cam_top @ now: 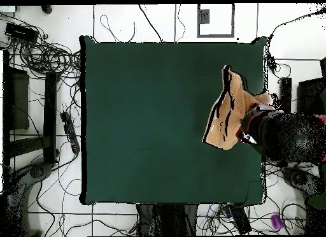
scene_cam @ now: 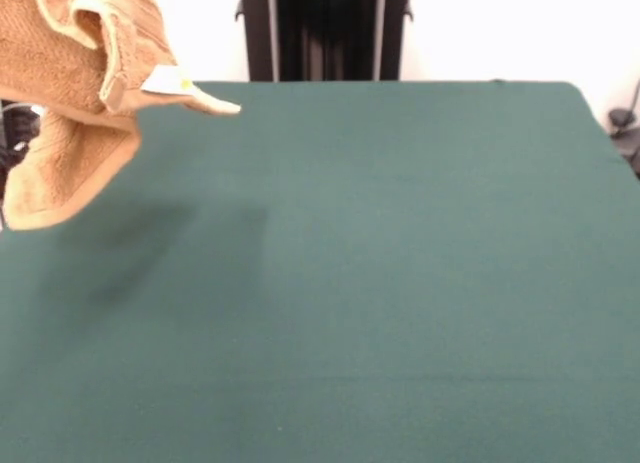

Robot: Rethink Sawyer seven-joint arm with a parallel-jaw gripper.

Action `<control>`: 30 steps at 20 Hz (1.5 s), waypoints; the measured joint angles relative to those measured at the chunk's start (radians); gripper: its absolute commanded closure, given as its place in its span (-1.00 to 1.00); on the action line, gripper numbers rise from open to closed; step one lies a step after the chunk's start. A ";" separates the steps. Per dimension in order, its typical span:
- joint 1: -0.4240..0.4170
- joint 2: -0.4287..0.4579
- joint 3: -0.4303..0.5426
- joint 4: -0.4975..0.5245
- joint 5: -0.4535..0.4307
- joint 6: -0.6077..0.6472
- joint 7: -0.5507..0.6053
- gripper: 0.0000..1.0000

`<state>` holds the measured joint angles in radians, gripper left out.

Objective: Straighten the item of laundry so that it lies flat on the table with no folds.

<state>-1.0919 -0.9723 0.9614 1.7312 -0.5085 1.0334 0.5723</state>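
Observation:
The item of laundry (scene_cam: 60, 63), an orange-tan terry towel, hangs bunched in the air above the table's (scene_cam: 400, 283) left far corner in the front view. A lower flap droops over the table's left edge, and a white tag (scene_cam: 168, 80) shows on a fold. Its shadow falls on the green cloth below. From overhead the towel (cam_top: 226, 110) is crumpled near the table's (cam_top: 146, 120) right edge. The dark arm reaches in from the right there, with the gripper (cam_top: 250, 125) at the towel's right end, shut on it. The front view cuts the gripper off at the top.
The black pedestal (scene_cam: 325, 31) stands behind the table's far edge. Cables (cam_top: 48, 56) and dark equipment (cam_top: 19, 100) lie on the white floor around the table. Another dark object (scene_cam: 628, 123) sits off the right far corner.

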 measured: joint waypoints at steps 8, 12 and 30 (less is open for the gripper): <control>0.000 -0.035 -0.022 0.070 0.023 -0.065 0.000 1.00; -0.002 -0.057 -0.036 0.116 0.041 -0.109 0.000 1.00; -0.001 -0.084 -0.113 0.246 0.061 -0.270 0.000 1.00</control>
<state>-1.0924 -1.0565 0.8480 1.9776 -0.4472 0.7630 0.5723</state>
